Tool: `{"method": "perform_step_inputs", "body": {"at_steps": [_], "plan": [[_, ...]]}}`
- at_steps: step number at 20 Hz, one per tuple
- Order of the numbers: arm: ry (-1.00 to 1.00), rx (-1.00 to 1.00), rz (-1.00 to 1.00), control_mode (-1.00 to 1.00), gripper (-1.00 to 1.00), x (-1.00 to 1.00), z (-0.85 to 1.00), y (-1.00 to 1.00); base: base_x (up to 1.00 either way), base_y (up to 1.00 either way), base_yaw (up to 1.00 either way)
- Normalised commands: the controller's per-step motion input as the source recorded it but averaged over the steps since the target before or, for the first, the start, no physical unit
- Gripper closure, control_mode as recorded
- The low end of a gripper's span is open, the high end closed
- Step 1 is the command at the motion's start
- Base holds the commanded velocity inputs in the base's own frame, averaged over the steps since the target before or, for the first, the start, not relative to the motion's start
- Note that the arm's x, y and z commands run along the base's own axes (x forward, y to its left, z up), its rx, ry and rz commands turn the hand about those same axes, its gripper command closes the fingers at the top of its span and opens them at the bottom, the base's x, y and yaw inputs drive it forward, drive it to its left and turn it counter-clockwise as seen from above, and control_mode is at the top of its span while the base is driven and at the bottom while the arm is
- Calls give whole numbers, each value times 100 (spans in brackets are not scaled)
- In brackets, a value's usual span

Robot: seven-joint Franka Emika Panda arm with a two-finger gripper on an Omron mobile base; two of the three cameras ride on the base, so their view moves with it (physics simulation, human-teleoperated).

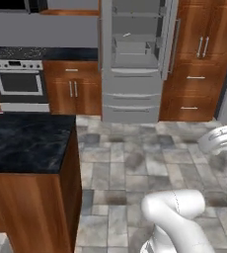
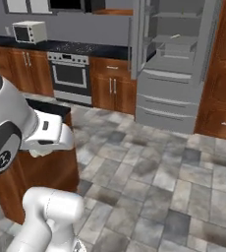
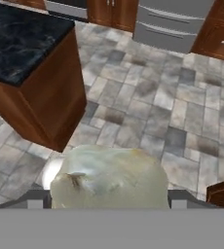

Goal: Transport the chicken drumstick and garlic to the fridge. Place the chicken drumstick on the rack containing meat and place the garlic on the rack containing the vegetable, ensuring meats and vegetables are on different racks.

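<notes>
In the hand view the garlic (image 3: pixel 109 177), a large off-white bulb with a brown spot, sits between the fingertips of my gripper (image 3: pixel 109 199), which is shut on it above the tiled floor. The grey steel fridge (image 1: pixel 135 79) stands open across the room, and its pale shelves (image 2: pixel 176 42) show in both base views. A small pale thing (image 1: pixel 127 34) lies on the second shelf from the top, too small to name. The chicken drumstick is out of view. The fridge's lower drawers (image 3: pixel 172 26) show at the top of the hand view.
An island with a black stone top (image 1: pixel 26 141) and wooden sides stands to the left, close to the arm. A stove (image 1: pixel 19 81) and wooden cabinets (image 1: pixel 73 91) line the back wall, with a microwave (image 2: pixel 29 32) on the counter. Grey tiled floor (image 1: pixel 130 163) stretches to the fridge.
</notes>
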Motion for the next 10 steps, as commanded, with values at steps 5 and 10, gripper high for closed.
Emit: {"method": "perform_step_inputs", "body": {"at_steps": [5,10], "plan": [[0,0,0,100,100,0,0,0,100,-57,-1],[0,0,0,100,100,0,0,0,100,-5,-5]]}}
